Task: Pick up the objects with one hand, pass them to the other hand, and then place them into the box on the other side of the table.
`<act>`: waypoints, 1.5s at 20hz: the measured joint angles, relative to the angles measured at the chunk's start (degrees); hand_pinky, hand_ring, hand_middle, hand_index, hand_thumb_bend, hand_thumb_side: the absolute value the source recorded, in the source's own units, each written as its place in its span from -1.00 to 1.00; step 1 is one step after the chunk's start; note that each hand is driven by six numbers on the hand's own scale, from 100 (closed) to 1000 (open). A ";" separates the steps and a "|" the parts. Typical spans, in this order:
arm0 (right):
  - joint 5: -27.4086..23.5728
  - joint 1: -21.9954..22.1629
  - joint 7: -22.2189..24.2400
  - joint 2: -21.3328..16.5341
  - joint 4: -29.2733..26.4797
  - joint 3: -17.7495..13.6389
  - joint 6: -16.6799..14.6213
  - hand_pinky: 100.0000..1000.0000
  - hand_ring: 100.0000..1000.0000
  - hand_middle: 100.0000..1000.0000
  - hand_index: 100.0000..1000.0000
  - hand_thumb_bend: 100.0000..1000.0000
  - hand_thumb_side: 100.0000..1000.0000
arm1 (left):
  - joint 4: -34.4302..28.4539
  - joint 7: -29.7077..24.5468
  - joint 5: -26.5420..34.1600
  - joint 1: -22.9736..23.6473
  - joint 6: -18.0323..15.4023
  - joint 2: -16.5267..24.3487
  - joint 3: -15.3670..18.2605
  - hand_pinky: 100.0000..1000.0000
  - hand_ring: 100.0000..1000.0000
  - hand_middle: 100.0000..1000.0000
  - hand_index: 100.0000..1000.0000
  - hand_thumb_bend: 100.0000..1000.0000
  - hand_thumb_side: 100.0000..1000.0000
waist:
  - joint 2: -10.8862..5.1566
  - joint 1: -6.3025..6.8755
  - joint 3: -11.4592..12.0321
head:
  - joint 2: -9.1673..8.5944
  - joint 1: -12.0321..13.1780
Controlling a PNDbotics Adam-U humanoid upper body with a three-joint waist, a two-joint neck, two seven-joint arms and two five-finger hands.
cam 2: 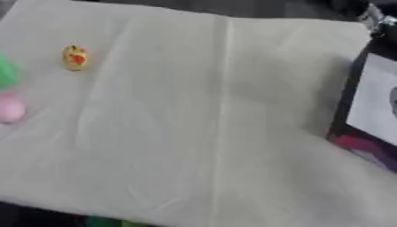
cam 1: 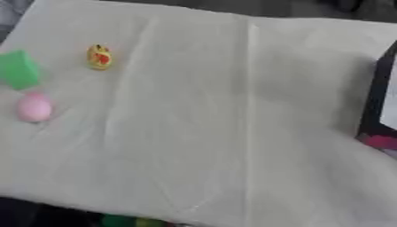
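On the cloth [cam 1: 217,133], neither hand shows; three small objects [cam 1: 99,57] lie untouched.

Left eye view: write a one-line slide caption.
Yellow toy, green block and pink egg-shaped object lie at left on the white cloth; dark box at right.

Three small objects sat at the worktop's left side, the box at its right edge.

A cloth [cam 1: 217,124] covered the worktop. On it, far left, a ball-like toy [cam 1: 99,57] lay farthest back; a flat block [cam 1: 18,69] lay left of it and nearer, and a rounded object [cam 1: 34,107] lay just before the block. The box [cam 2: 371,111] stood well apart, across the cloth's bare middle.
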 measured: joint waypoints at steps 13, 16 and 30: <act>-0.04 -1.04 0.01 -0.03 -0.69 0.73 0.39 0.57 0.20 0.30 0.57 0.60 -0.45 | 15.26 -10.81 -25.38 -6.35 -1.48 -5.26 -0.88 1.00 0.80 0.60 0.73 0.24 -0.48 | 1.47 -0.69 -1.39 | -0.49 1.30; -0.09 -1.21 -0.02 -0.01 -0.71 0.90 0.40 0.57 0.20 0.29 0.57 0.60 -0.47 | 17.44 -10.08 -27.97 -6.96 -1.55 -6.56 -0.72 1.00 0.80 0.61 0.76 0.23 -0.53 | 1.88 -0.83 -1.86 | -0.79 1.79; -1.17 -2.05 -0.77 0.24 -1.06 1.41 0.14 0.56 0.17 0.26 0.55 0.60 -0.51 | 23.37 -5.55 -32.04 -8.08 -1.60 -9.86 0.89 0.98 0.77 0.55 0.74 0.22 -0.67 | 3.54 -1.42 -3.45 | -2.09 4.03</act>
